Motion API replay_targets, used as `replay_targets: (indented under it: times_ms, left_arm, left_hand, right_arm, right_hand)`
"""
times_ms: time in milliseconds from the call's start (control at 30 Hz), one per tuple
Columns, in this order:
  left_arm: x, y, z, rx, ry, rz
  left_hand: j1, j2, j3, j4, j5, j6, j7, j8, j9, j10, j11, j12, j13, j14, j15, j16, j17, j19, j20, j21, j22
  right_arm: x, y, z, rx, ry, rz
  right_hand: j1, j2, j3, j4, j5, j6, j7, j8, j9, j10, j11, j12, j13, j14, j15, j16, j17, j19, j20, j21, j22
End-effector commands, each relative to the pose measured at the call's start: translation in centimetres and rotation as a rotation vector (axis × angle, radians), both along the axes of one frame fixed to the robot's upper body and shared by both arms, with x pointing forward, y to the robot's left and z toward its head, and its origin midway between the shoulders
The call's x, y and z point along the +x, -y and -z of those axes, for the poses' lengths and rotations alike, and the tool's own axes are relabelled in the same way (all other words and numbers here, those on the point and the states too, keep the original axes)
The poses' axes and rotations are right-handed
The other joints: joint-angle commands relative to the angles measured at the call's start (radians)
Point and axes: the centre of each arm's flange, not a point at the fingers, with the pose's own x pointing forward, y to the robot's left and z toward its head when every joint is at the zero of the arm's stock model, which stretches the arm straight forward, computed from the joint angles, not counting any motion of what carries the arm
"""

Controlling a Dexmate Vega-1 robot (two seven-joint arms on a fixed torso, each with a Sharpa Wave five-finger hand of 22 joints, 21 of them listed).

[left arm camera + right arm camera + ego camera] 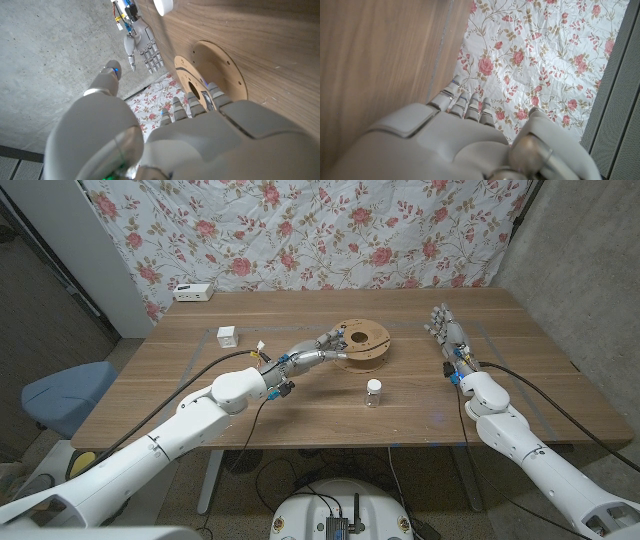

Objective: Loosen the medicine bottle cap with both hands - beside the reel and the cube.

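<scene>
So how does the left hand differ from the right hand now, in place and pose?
The left hand is reached out to the middle of the table, over the edge of the wooden reel; the right hand is at the table's right side, far from the reel. The left hand is nearer the medicine bottle than the right hand. Both hold nothing, fingers apart.

A makeshift lab or test room: bare concrete wall [580,250], floral sheet [300,230] hung as backdrop, wooden bench [300,415], blue chair [55,395] beside its left edge.
</scene>
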Motion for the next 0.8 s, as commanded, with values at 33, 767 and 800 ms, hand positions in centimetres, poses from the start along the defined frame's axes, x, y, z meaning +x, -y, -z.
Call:
replay_targets:
  times_ms: [33,767,800]
  left_arm:
    - [-0.9,0.2,0.4,0.054,-0.017,0.008]
    - [-1.0,0.8,1.6,0.057,-0.032,0.021]
    - [-1.0,0.8,1.6,0.052,-0.033,0.022]
  left_hand:
    - [0.031,-0.003,-0.015,0.000,0.013,-0.013,-0.006,0.001,0.006,0.013,-0.009,0.003,0.004,0.007,-0.026,0.000,0.003,-0.002,0.008,0.005,0.002]
    - [0.100,-0.003,-0.073,0.009,0.037,-0.009,-0.015,0.006,0.006,0.047,-0.024,0.006,0.003,0.032,-0.059,0.000,0.001,-0.012,0.001,0.005,0.002]
    - [0.103,-0.002,-0.076,0.009,0.038,-0.006,-0.015,0.007,0.006,0.050,-0.025,0.007,0.003,0.036,-0.060,0.001,0.001,-0.011,-0.001,0.006,0.002]
  right_arm:
    - [0.1,0.4,0.0,0.014,0.006,0.015]
    - [-0.2,0.6,0.1,0.023,0.012,0.034]
    - [-0.2,0.6,0.1,0.023,0.012,0.034]
  right_hand:
    - [0.009,0.000,0.001,-0.006,0.003,-0.005,0.000,0.000,0.002,-0.002,0.004,0.000,0.005,-0.002,-0.011,0.003,0.002,-0.004,-0.037,0.000,0.006]
    - [0.007,0.001,0.002,-0.007,0.002,-0.004,0.000,0.002,0.002,0.000,0.003,0.001,0.005,-0.001,-0.010,0.004,0.003,-0.003,-0.036,0.001,0.006]
    - [0.007,0.001,0.002,-0.007,0.002,-0.004,-0.001,0.002,0.002,0.001,0.003,0.001,0.005,-0.001,-0.010,0.004,0.003,-0.003,-0.036,0.001,0.006]
